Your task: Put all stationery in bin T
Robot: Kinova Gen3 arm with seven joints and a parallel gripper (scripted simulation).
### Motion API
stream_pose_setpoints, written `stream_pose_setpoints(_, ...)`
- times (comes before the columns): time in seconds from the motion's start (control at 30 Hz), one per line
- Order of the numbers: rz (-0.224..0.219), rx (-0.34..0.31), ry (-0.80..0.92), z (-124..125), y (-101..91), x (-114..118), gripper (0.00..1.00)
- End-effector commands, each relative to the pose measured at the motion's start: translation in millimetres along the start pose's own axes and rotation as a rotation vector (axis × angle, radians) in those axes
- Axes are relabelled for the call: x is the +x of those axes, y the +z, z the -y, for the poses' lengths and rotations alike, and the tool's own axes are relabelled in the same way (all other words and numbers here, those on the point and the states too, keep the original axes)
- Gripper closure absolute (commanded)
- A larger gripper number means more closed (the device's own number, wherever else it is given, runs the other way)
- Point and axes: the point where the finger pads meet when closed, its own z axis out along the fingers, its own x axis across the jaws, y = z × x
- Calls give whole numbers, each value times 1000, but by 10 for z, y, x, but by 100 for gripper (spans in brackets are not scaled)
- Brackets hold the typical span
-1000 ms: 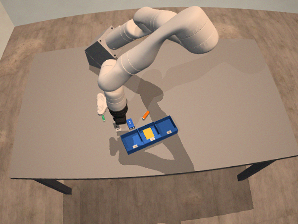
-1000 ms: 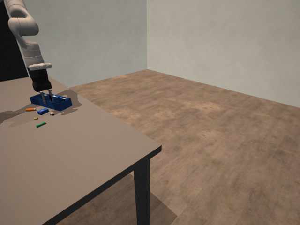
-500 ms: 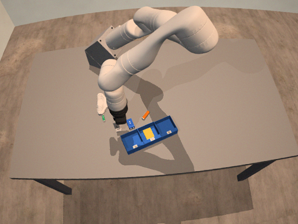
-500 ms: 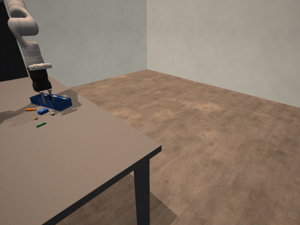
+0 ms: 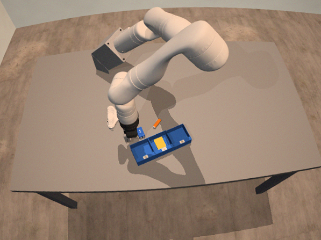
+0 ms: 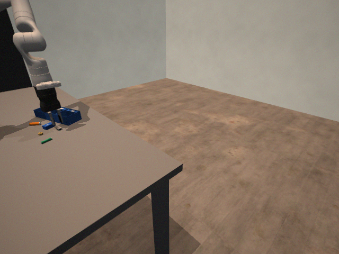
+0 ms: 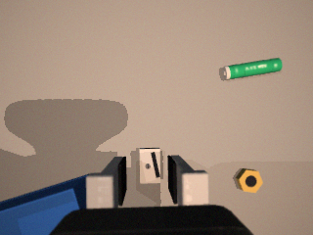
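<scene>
Jaws (image 5: 127, 139) (image 6: 57, 122) stand about half open, holding nothing, above 1 pencil sharpener (image 6: 58, 127) (image 7: 150, 166).

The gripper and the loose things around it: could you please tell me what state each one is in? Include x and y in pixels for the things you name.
end effector (image 5: 127, 139) (image 6: 57, 125) (image 7: 147, 172): open, above the sharpener
sharpener (image 6: 58, 127) (image 7: 149, 171): lying on the table, ungripped
green cylinder (image 6: 46, 141) (image 7: 254, 68): lying on its side
orange cylinder (image 5: 157, 123) (image 6: 34, 124): lying on its side
hex nut (image 6: 40, 133) (image 7: 243, 180): lying flat
yellow pad (image 5: 159, 142): in the middle compartment

A green cylinder (image 6: 46, 141) (image 7: 253, 68) lies near a yellow hex nut (image 6: 40, 133) (image 7: 242, 180); an orange cylinder (image 5: 157, 123) (image 6: 34, 124) and a blue block (image 5: 140, 132) (image 6: 47, 126) lie apart on the tabletop (image 5: 239, 125) (image 6: 90, 174) (image 7: 147, 59).
</scene>
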Motion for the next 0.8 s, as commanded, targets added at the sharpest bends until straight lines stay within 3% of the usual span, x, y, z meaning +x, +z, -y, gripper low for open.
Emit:
stream_pose_setpoints(0.0,-10,-2,-1,1,126,55,38)
stream_pose_setpoints(0.77,-8,-1,-3,13,290,20,38)
